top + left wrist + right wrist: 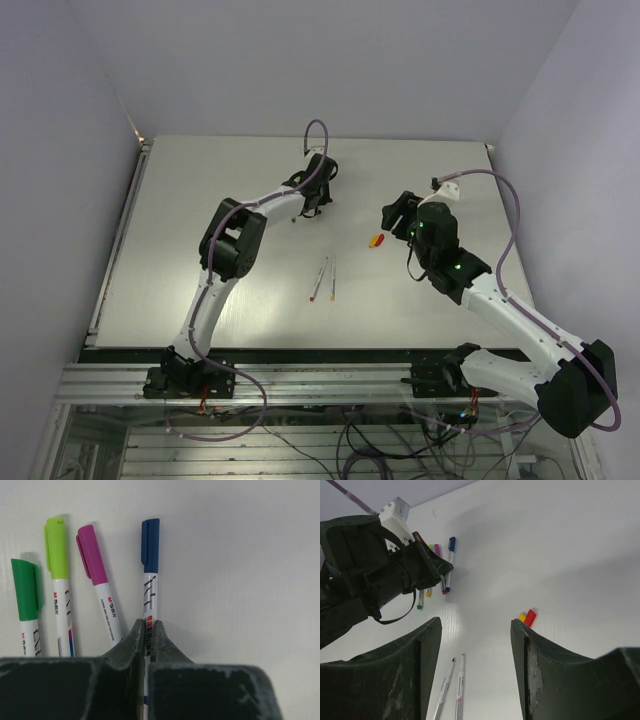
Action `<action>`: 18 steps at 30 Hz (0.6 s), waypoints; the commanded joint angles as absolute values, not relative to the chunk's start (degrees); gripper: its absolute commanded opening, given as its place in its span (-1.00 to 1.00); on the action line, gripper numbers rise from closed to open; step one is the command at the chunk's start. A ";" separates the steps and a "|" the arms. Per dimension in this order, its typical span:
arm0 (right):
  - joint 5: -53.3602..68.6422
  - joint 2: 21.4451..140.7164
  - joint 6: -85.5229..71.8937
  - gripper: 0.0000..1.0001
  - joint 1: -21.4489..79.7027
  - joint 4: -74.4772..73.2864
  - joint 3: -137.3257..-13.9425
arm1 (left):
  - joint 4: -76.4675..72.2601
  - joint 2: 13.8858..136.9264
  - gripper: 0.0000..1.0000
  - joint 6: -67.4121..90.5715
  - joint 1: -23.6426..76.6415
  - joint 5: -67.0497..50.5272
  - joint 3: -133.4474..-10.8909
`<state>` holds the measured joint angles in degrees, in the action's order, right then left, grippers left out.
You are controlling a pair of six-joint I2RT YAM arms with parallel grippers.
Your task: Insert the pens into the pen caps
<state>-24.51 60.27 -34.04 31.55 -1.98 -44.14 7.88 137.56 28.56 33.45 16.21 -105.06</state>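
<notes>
My left gripper (147, 630) is shut on the white barrel of a pen with a blue cap (150, 542). Beside it lie three capped pens, with a purple cap (91, 555), a lime cap (56, 547) and a green cap (25, 590). In the top view the left gripper (312, 205) is at the table's far middle. Two uncapped pens (326, 278) lie side by side mid-table, also in the right wrist view as pens (454, 690). A red cap (529, 617) and a yellow cap (522, 616) lie together. My right gripper (475, 630) hangs open and empty above the table, near these caps (377, 240).
The white table (200, 200) has a raised rim along its left edge and grey walls on three sides. The left arm's purple cable (318, 130) loops above its wrist. The right arm's elbow (570, 390) juts out at the near right.
</notes>
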 commanded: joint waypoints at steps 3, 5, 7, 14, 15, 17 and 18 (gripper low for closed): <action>-24.78 60.19 -34.98 0.13 31.47 -1.54 -43.43 | 18.55 136.77 -0.86 28.69 33.13 17.72 -99.63; -24.73 60.30 -34.90 0.13 31.44 -1.23 -43.30 | 18.25 135.97 -0.84 28.25 33.13 16.96 -98.04; -24.32 60.63 -34.74 0.13 31.46 -0.75 -43.24 | 17.18 135.35 -0.73 27.81 33.13 15.67 -96.54; -23.38 62.08 -34.55 0.13 31.50 -0.38 -43.85 | 15.07 133.68 -0.37 27.16 33.18 13.09 -94.64; -23.35 62.01 -34.42 0.13 31.40 -0.23 -43.78 | 14.87 133.47 -0.32 26.96 33.21 12.90 -94.78; -23.42 61.81 -34.28 0.13 31.43 -0.05 -43.77 | 14.67 132.91 -0.28 26.42 33.20 12.67 -95.25; -23.51 61.76 -34.21 0.13 31.48 0.00 -43.80 | 14.53 132.60 -0.25 26.13 33.15 12.59 -95.60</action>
